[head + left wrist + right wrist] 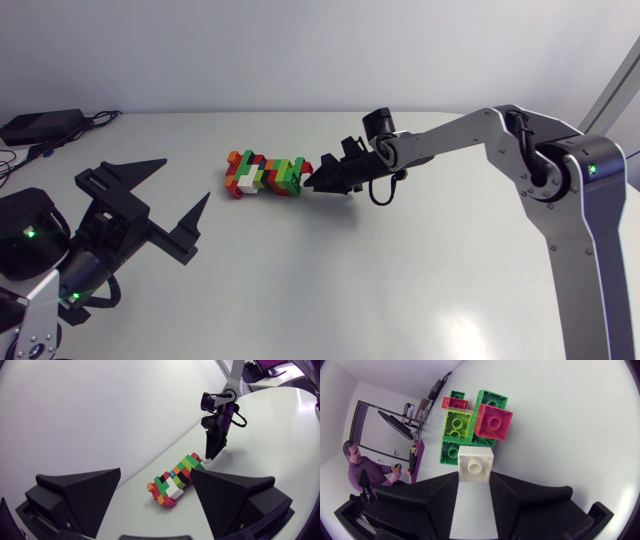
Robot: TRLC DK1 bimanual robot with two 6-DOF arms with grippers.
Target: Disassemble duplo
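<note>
- The duplo stack [264, 173] lies on its side on the white table [420, 290], near the middle and towards the far edge.
- It is a short, jumbled row of green, lime, red, orange and white bricks, all joined together.
- In the right wrist view the hollow undersides at the stack's near end face the right gripper.
- The right arm comes in from the right side and slopes down to the stack's right end.
- The right gripper [318, 180] sits low, just above the table, with its tip at that end.
- Its two fingers are clamped on the end brick [475, 462], a small white one, one finger on each side.
- The end brick touches the green brick behind it; I cannot tell how firmly the two are joined.
- The left arm sits at the table's near left corner, well apart from the stack.
- The left gripper [186, 178] has its fingers spread wide and holds nothing.
- In the left wrist view the stack lies ahead of the left gripper, in line with the gap between its fingers and touching neither finger.
- From the same view the right gripper points steeply down at the stack's far end.
</note>
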